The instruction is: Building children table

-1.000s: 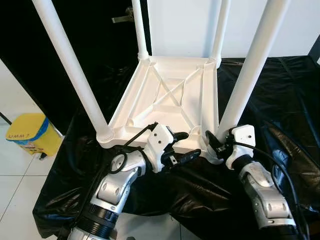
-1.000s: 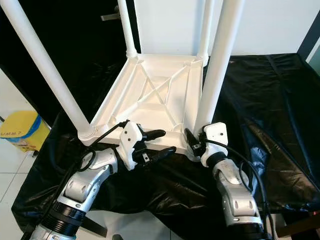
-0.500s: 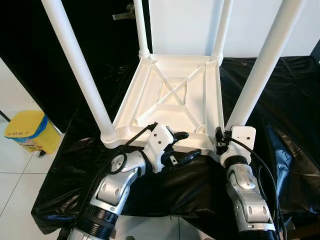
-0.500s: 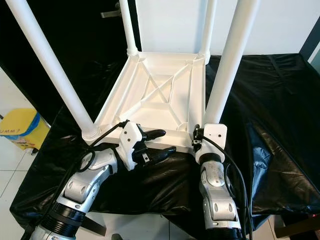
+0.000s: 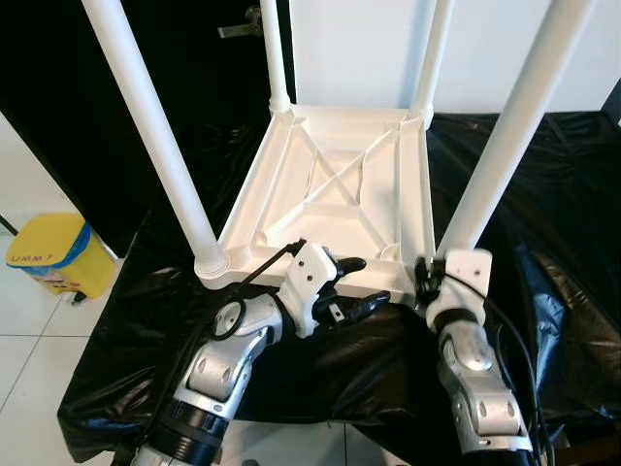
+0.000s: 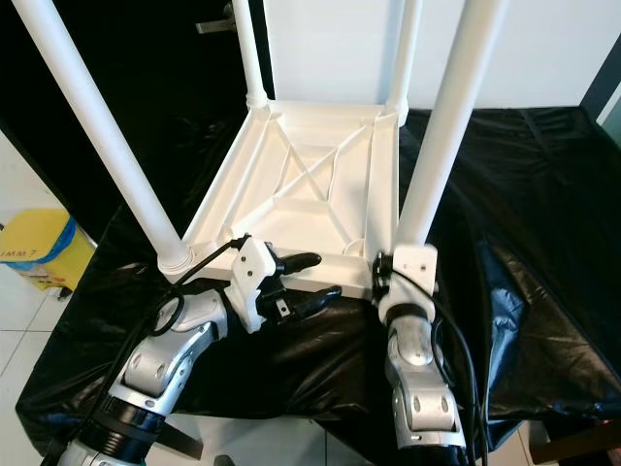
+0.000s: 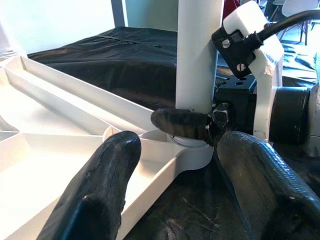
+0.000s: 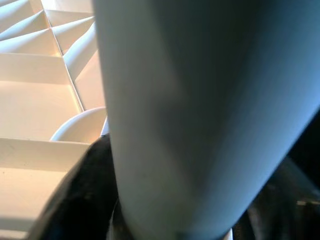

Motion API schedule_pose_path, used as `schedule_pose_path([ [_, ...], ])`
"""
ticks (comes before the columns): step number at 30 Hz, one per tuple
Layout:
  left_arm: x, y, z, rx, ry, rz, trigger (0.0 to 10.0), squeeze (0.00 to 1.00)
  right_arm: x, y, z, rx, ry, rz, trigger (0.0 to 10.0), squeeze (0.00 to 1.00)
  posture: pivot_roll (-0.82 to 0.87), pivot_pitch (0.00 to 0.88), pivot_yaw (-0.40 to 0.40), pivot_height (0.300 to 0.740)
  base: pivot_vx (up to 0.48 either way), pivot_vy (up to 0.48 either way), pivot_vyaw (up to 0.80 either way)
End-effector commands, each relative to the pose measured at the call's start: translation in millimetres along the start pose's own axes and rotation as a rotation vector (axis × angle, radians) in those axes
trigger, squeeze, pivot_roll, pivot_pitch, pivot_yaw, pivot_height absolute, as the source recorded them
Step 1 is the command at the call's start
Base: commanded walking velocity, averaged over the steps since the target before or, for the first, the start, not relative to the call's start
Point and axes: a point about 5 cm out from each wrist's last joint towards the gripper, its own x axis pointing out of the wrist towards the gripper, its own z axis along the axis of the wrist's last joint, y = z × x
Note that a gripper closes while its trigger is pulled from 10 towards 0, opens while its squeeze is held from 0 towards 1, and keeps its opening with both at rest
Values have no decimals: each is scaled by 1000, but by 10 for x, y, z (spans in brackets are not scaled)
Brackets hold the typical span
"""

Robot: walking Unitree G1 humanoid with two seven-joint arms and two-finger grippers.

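White children's table (image 5: 335, 194) lies upside down on a black sheet (image 5: 543, 194), ribbed underside up, all four legs standing in their corner sockets. Step in hand looks like seating or tightening the last leg — the near-right leg (image 5: 505, 136), at the table corner closest to the robot on its right. Right gripper (image 7: 200, 125) is wrapped around the foot of that leg just above the socket collar; one black finger crosses the front of the leg in the left wrist view, and the right wrist view has the leg pressed close between dark fingers, so it reads as clamped on the leg, though the far finger is hidden. Left gripper (image 5: 354, 283) sits at the near edge of the table, between the near-left leg (image 5: 155, 146) and the gripped one, fingers spread wide, one over the rim and one below it, holding nothing — probably bracing the frame. Next move, as a judgement: twist or push the leg down until the collar sits flush, steadying the tabletop, then flip it upright. Yellow bin (image 5: 44, 257) on the floor, well apart from the table.
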Motion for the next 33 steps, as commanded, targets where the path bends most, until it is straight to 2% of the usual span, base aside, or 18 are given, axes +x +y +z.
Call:
schedule_pose_path([
  [1,3,-2,-3,-1,3,34,10000,0,-5,16,-4,7,0,24,10000,1000,-104,27,20,740,0,0,0],
  [5,5,-3,-2,0,4,32,10000,0,-15,-23,46,6,-38,69,10000,1000,-105,28,23,740,0,0,0],
  [8,4,2,-2,1,6,30,10000,0,-49,-127,90,13,-82,137,10000,1000,-107,28,27,740,0,0,0],
  [10,4,2,-2,1,6,30,10000,0,-49,-127,90,13,-82,137,10000,1000,-107,28,27,740,0,0,0],
  [12,-1,15,1,3,8,27,10000,0,-81,-301,125,-16,-116,242,10000,1000,-109,28,30,740,0,0,0],
  [13,-1,15,1,3,8,27,10000,0,-81,-301,125,-16,-116,242,10000,1000,-109,28,30,740,0,0,0],
  [14,-2,19,3,5,9,25,10000,0,-82,-368,139,-21,-124,296,10000,1000,-115,30,37,740,0,0,0],
  [17,-2,19,3,5,9,25,10000,0,-82,-368,139,-21,-124,296,10000,1000,-115,30,37,740,0,0,0],
  [19,-1,28,7,7,10,21,10000,0,-50,-432,169,-22,-123,444,10000,1000,-118,32,50,740,0,0,0],
  [20,-1,28,7,7,10,21,10000,0,-50,-432,169,-22,-123,444,10000,1000,-118,32,50,740,0,0,0],
  [21,-1,33,10,7,10,19,10000,0,-34,-435,182,-30,-119,523,10000,0,-119,35,51,740,0,0,0],
  [24,-3,41,14,8,11,17,10000,0,2,-439,199,-52,-113,628,10000,0,-117,36,55,740,0,0,0],
  [28,-5,47,15,8,11,17,10000,0,28,-440,207,-66,-110,657,10000,0,-121,37,60,740,0,0,0],
  [29,1,46,16,9,12,15,10000,0,77,-440,211,-104,-106,695,10000,0,-122,38,62,740,0,0,0],
  [33,9,43,21,9,10,12,10000,0,155,-422,206,-149,-91,761,10000,0,-120,40,65,740,0,0,0],
])
